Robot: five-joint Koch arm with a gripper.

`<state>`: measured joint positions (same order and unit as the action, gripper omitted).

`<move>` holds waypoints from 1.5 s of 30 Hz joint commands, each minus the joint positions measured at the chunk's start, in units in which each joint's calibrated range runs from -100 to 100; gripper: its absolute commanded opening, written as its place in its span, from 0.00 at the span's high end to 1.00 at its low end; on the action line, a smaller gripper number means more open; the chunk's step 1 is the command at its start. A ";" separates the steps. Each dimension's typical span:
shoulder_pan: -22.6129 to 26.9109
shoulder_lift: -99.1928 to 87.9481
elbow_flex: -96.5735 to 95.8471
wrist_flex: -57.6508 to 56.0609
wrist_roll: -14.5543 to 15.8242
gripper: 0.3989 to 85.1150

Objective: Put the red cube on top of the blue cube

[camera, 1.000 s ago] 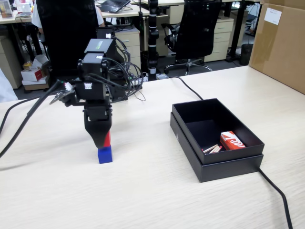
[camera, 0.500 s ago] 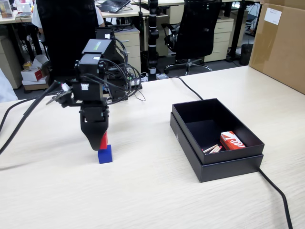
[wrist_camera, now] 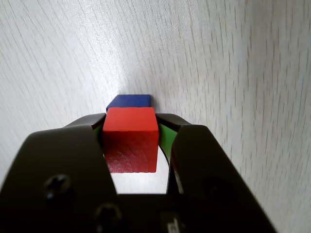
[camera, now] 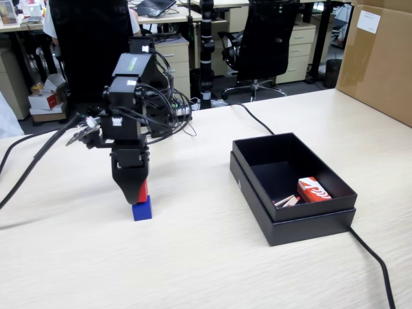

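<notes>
The blue cube sits on the pale wood table, left of centre in the fixed view. My gripper points straight down over it, shut on the red cube, of which only a sliver shows beside the black fingers. That sliver sits directly above the blue cube's top; whether they touch cannot be told. In the wrist view the red cube is pinched between the green-padded jaws of the gripper. A strip of the blue cube shows just beyond it.
A black open box stands on the right of the table, with a red-and-white packet inside. A black cable runs past its near corner. Another cable trails left of the arm. A cardboard box stands at the far right.
The gripper swayed slightly left, then came back right and a little lower over the blue cube, with the red cube still held. The blue cube has not moved.
</notes>
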<state>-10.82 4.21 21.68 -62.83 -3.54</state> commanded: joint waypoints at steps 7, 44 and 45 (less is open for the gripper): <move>0.44 -2.77 3.52 1.71 0.49 0.99; 0.49 -1.63 -0.37 3.09 0.54 0.76; 0.49 -1.63 -0.46 2.92 0.54 0.76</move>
<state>-10.38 4.21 20.04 -59.97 -3.00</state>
